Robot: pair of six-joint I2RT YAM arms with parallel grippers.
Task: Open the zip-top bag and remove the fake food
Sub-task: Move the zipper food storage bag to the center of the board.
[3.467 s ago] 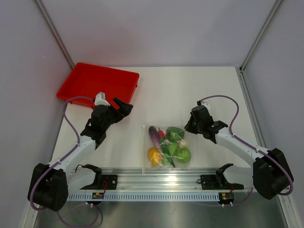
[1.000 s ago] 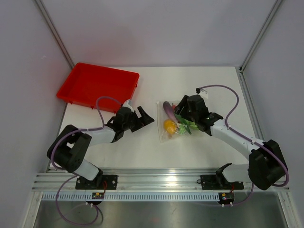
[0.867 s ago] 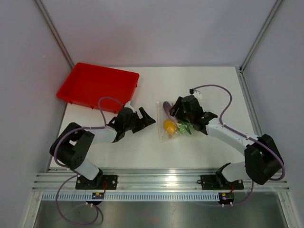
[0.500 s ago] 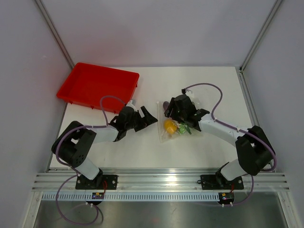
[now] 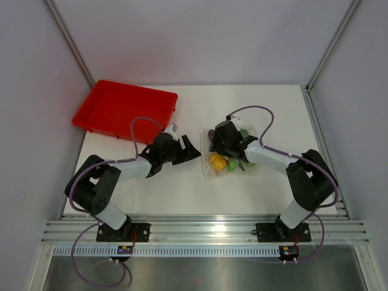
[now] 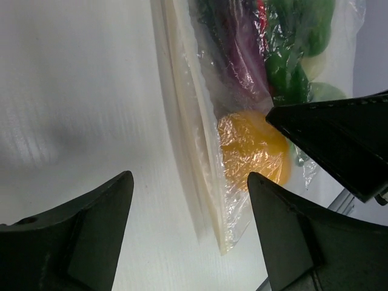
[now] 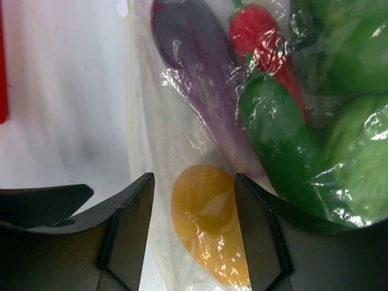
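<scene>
Fake food [image 5: 216, 161] in zip-top bag [image 5: 207, 173] — left pincer [image 5: 193, 149] just left, right pincer [image 5: 213, 143] over it — tray [image 5: 97, 115] behind-left.

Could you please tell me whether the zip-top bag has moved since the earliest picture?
Yes. The zip-top bag has moved away from the near rail, up toward the middle of the table.

Overhead camera; both wrist cameras close over bag [image 6: 242, 91]
</scene>
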